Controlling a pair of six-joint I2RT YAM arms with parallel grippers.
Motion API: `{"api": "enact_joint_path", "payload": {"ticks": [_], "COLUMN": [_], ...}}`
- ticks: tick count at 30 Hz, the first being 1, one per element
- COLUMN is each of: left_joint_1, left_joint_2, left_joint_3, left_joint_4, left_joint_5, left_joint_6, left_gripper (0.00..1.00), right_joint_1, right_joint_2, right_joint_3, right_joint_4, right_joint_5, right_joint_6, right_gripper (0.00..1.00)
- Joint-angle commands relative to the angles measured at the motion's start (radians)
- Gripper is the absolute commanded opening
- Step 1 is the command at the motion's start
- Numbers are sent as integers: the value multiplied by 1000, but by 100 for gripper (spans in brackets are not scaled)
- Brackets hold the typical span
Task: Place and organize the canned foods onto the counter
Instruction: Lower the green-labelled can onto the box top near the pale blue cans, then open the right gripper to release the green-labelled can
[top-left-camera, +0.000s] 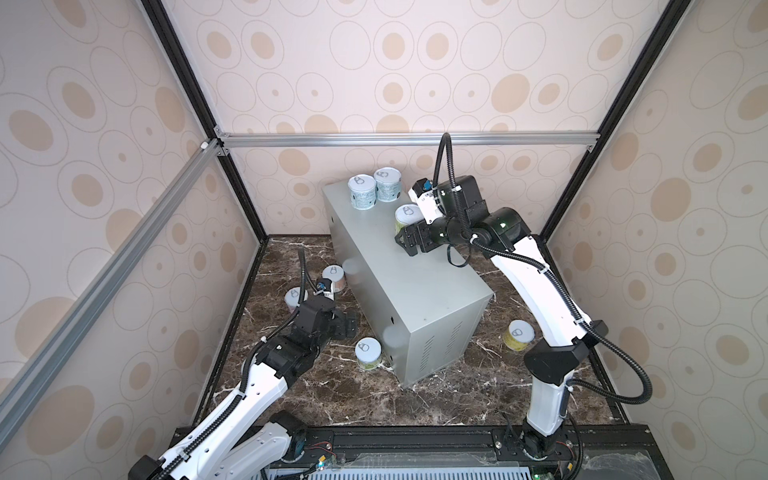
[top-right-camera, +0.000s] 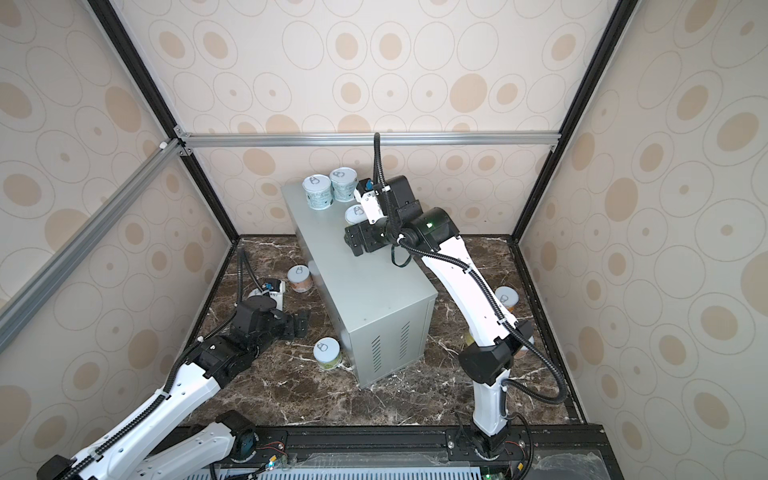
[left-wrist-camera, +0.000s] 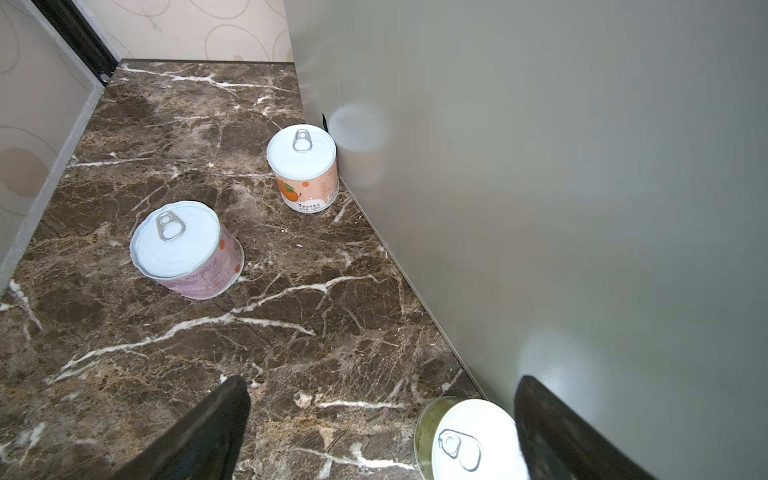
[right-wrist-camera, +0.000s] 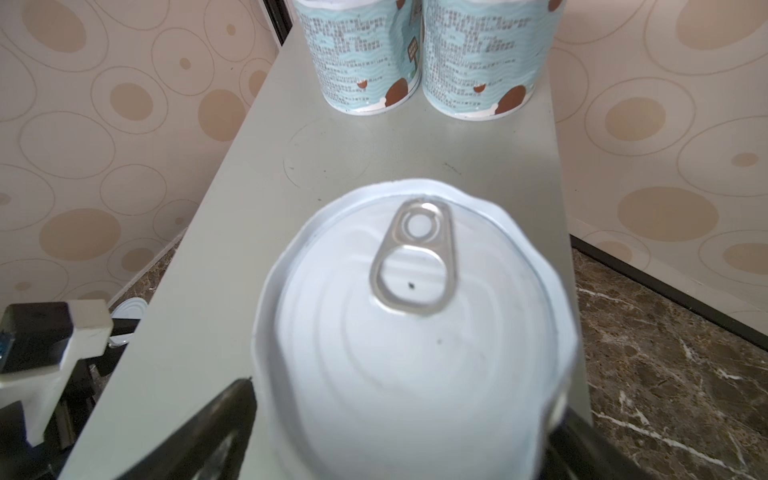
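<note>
**COUNTER CHECK: 3 TINS UP**

Marble (top-left-camera: 374, 399) is bearing counter (top-left-camera: 415, 291). R gripper (right-wrist-camera: 403, 397) is straddling 3rd tin (top-left-camera: 405, 215) atop it, jaws wide, near 2 teal tins (top-left-camera: 362, 192). L gripper (left-wrist-camera: 382, 380) is hovering wide open, empty, beside floor tins (left-wrist-camera: 302, 166).

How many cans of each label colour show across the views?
Teal cans: 2
Green cans: 2
Pink can: 1
Orange can: 1
Yellow can: 1
Can, colour unclear: 1
Total: 8
</note>
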Motion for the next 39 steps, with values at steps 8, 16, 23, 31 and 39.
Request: {"api": "enact_joint_path", "payload": {"ticks": [8,16,23,31,39], "left_joint_1": [-3,-3,-3,-4,-4], "left_joint_2": [-29,-32,-31,-26,-25], "left_joint_3": [0,0,-1,0,0], "left_joint_4": [4,6,7,8,10], "left_joint_5": [-14,-11,-11,-4,9], "left_joint_6": [-13,-13,-13,-10,-7], "left_gripper": [99,99,99,99,99], "right_joint_1": [13,19,18,18,18], "right_joint_2": [-199,-331,-332,-279,-216], "right_joint_3": [-220,-482,-547,-524,-477], "right_joint_4": [97,282,379,436,453], "right_joint_5": [-11,12,23,37,64], "right_joint_6": [69,135,181,197,196], "right_gripper": [78,61,56,50,47]}}
